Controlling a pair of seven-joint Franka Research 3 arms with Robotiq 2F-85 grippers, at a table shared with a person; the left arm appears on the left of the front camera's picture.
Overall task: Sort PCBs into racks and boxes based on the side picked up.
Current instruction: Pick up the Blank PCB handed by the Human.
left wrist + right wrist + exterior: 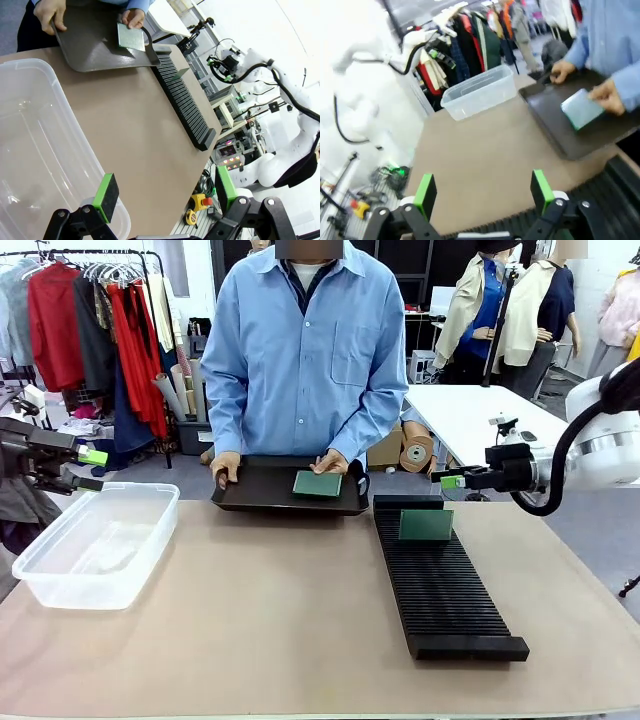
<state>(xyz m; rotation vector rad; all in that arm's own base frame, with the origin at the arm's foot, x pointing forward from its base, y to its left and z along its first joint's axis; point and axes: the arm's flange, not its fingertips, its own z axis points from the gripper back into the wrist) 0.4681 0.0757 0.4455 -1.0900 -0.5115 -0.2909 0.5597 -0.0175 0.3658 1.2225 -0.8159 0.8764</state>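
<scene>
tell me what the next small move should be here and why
Probably ease the right gripper toward the PCB lying on the black tray the person holds. Its jaws are open and empty, it hovers nearer that tray than the left gripper, and the person's hand is at the board's edge, so approach slowly.

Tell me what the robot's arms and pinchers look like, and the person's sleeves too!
The right arm is smooth, rounded and white, with a black cable looping beside it. The left gripper and right gripper are black, each with two fingers tipped by bright green pads. The person wears long light-blue shirt sleeves with cuffs.
</scene>
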